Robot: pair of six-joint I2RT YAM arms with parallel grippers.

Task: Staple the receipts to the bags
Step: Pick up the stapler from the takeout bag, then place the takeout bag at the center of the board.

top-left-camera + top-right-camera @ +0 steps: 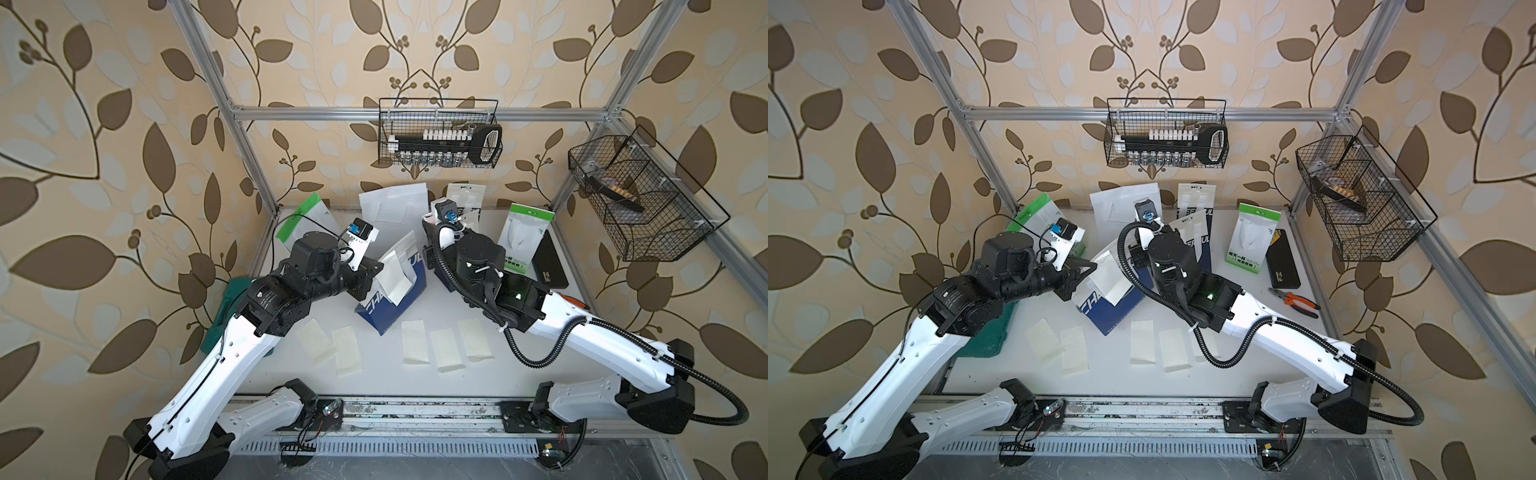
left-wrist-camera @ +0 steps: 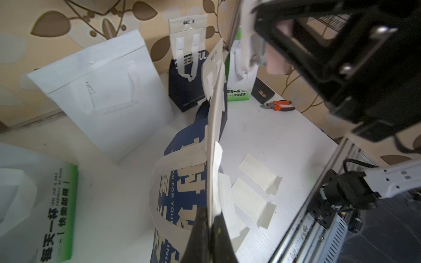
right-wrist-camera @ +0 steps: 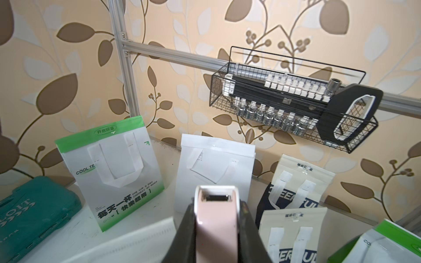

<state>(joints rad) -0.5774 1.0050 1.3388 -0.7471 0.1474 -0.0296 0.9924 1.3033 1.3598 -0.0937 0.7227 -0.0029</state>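
Now, bags: six. Three navy bags (image 3: pixel 293 189), two white-and-green bags (image 1: pixel 525 232), one plain white bag (image 1: pixel 392 205).
Receipts: six. Five receipts (image 1: pixel 414 341) lie loose and flat near the front of the table (image 1: pixel 374 382); one receipt (image 1: pixel 395 272) lies against the top of the tilted navy bag (image 1: pixel 399 307) mid-table.
Writing: navy bags show "EERFUL", the tilted one "CHE"; a green one reads "COOL TE" and "ONE CUP A DAY SADNESS GO AWAY".
Left gripper (image 2: pixel 210 218): clamped on the tilted navy bag's top edge.
Right gripper (image 3: pixel 216 206): closed around a pink stapler (image 3: pixel 215 230), near that bag's top.
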